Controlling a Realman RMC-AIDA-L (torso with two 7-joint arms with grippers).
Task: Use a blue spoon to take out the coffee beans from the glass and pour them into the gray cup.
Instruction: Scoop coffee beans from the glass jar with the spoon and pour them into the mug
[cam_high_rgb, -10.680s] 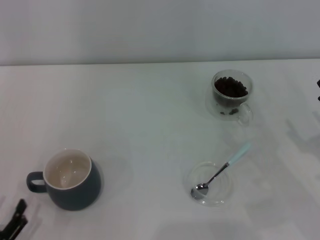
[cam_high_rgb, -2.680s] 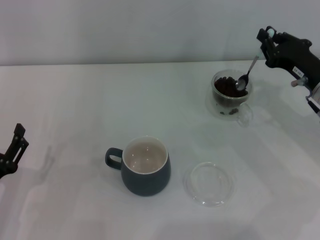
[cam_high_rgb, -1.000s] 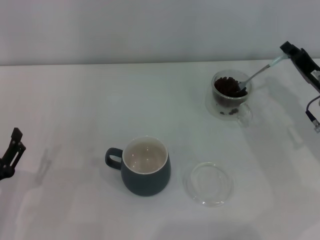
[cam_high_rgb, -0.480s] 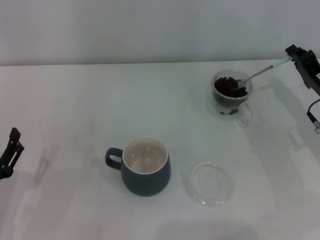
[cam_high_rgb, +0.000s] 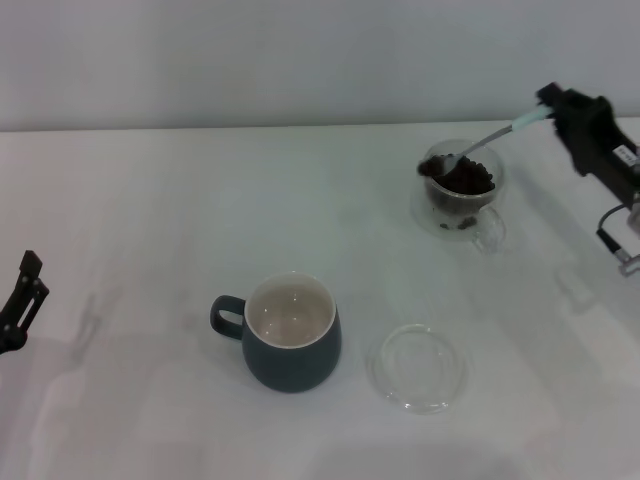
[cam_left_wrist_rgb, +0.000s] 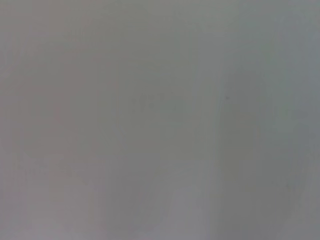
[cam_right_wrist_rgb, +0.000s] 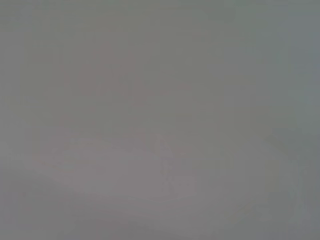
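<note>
In the head view the glass (cam_high_rgb: 462, 190) stands at the back right, with coffee beans (cam_high_rgb: 466, 178) heaped inside. My right gripper (cam_high_rgb: 552, 105) is shut on the pale handle of the blue spoon (cam_high_rgb: 478, 144). The spoon lies nearly level above the glass's left rim, its bowl carrying a few beans (cam_high_rgb: 432, 164). The gray cup (cam_high_rgb: 289, 331) stands near the front middle, handle to the left, its cream inside showing no beans. My left gripper (cam_high_rgb: 24, 285) is at the far left edge, away from everything. Both wrist views show only plain grey.
A flat clear round glass dish (cam_high_rgb: 418, 366) lies just right of the gray cup. The white table (cam_high_rgb: 160, 210) runs back to a pale wall.
The spoon's bowl has come up out of the beans and moved left over the glass's rim, carrying beans. My right gripper has shifted left. The cup has moved from the front left to the front middle, and the left arm has moved up.
</note>
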